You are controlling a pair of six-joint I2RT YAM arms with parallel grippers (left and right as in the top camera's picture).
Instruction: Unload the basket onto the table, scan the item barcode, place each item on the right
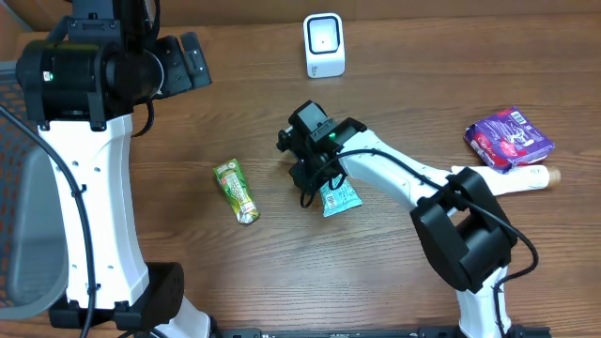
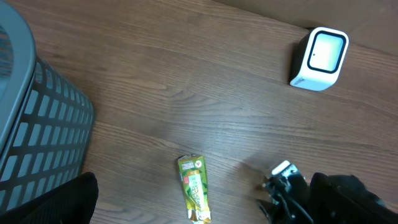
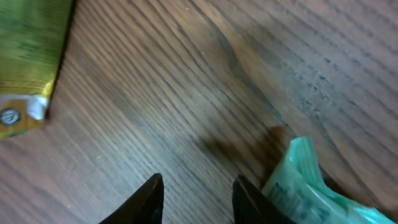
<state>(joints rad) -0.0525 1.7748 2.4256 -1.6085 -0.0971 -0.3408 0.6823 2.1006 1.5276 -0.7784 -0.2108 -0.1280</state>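
Observation:
A teal snack packet (image 1: 340, 197) lies on the wooden table at centre. My right gripper (image 1: 313, 186) hangs just over its left end. In the right wrist view that gripper (image 3: 198, 190) is open, with bare wood between its fingers (image 3: 152, 196), and the teal packet (image 3: 308, 186) lies just outside the right finger. A green packet (image 1: 237, 191) lies further left, and its end (image 3: 28, 56) shows in the right wrist view. The white barcode scanner (image 1: 324, 45) stands at the back. My left gripper (image 1: 186, 60) is raised at back left, open wide and empty.
A purple packet (image 1: 508, 139) and a white bottle (image 1: 526, 178) lie at the right edge. A grey mesh basket (image 2: 37, 130) stands at the left. The left wrist view looks down on the green packet (image 2: 194, 188) and the scanner (image 2: 319, 59).

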